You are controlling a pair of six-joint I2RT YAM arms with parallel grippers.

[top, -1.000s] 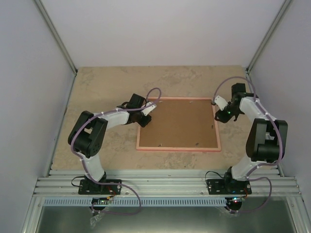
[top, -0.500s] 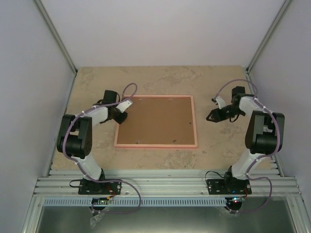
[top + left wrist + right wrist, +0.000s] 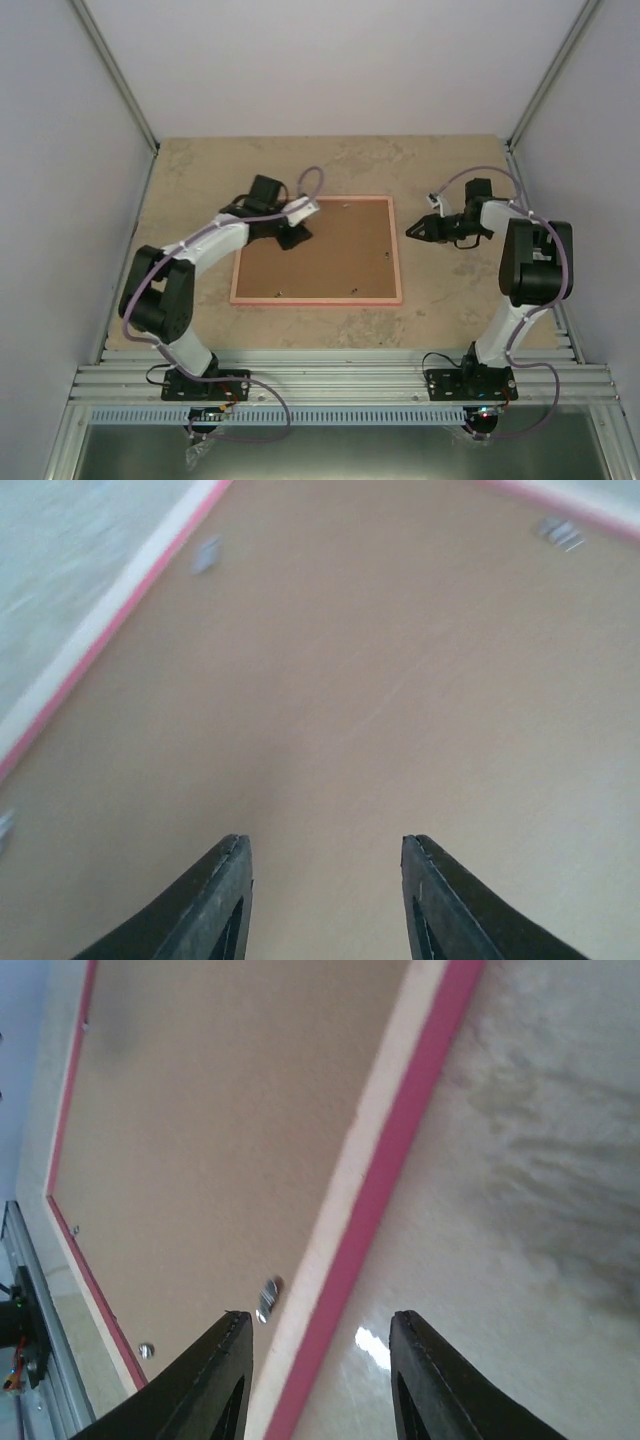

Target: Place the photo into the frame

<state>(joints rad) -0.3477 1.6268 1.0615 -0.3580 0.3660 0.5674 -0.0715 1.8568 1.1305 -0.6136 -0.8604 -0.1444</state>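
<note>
Pink frame (image 3: 315, 299) face-down mid counter (image 3: 190, 175), my left claw (image 3: 325, 845) spread over its backing board (image 3: 340, 255), my right claw (image 3: 320, 1318) spread just outside its right edge.

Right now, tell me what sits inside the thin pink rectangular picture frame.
A plain brown backing board fills the pink frame, with small metal tabs along its edges. Whatever lies beneath the board is covered and cannot be seen.
</note>
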